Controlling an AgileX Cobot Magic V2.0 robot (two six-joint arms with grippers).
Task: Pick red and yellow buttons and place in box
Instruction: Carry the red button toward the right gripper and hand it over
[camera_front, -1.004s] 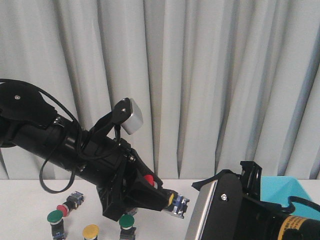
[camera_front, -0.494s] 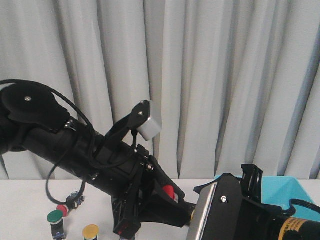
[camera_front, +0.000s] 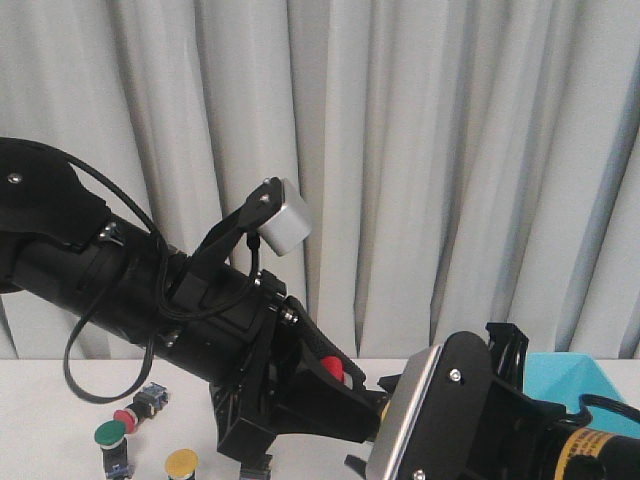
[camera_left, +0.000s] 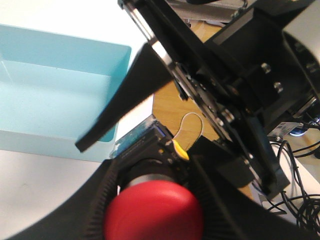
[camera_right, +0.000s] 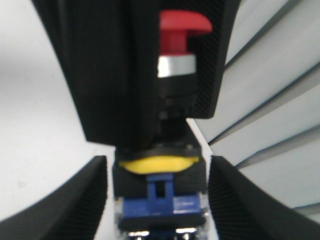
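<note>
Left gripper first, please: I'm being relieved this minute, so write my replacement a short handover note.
Left gripper: shut on a red button, carried in the air near the box.
Right gripper: open, its fingers either side of that button's body, not gripping.
Box: what shows of its inside in the left wrist view is bare; no button seen in it.
On the table in the front view: a small red button, a yellow button, a green button.
Left to do: drop the held button in the box, then fetch the red and yellow ones.

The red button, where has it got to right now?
The red button is clamped in the left gripper, held up near the corner of the turquoise box, between the right gripper's fingers.
</note>
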